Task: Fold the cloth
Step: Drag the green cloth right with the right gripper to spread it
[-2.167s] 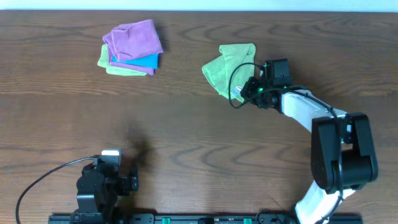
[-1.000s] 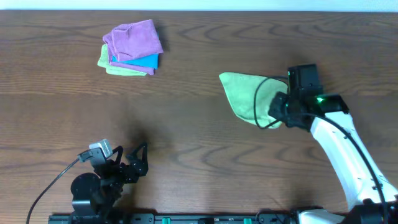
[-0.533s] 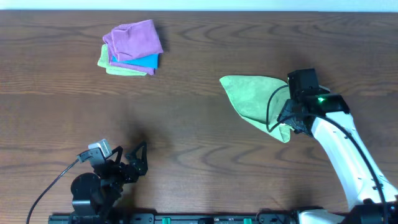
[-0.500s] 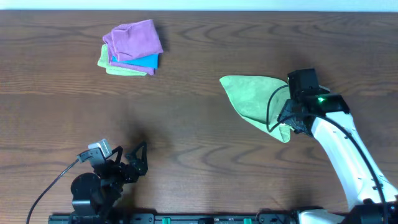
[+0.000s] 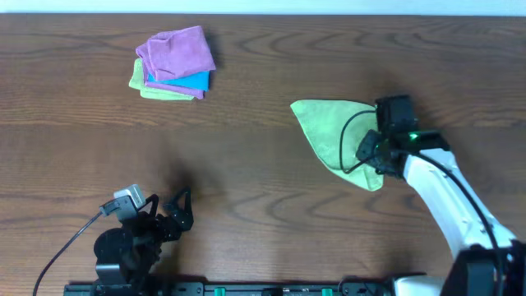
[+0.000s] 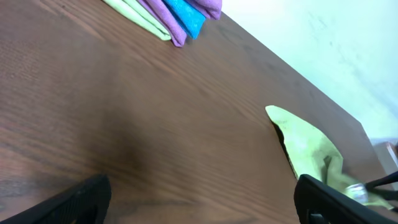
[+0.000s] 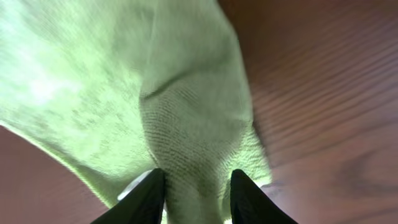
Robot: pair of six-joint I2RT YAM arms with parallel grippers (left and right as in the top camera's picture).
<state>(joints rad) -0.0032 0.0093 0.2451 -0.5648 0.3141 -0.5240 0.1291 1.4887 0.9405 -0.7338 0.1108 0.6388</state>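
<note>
The right claw (image 7: 198, 179) straddles a raised ridge of the yellow-green cloth (image 5: 325, 127), which lies spread beneath and ahead of it — gripping or not, I cannot tell. Best to close fully before lifting — and stay low.

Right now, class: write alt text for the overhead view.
A yellow-green fuzzy microfibre cloth lies in a rumpled triangle on the brown wooden table, the right hand at its right edge. A stack of purple, blue and pale green cloths sits top left; the left hand is open, bottom left.
</note>
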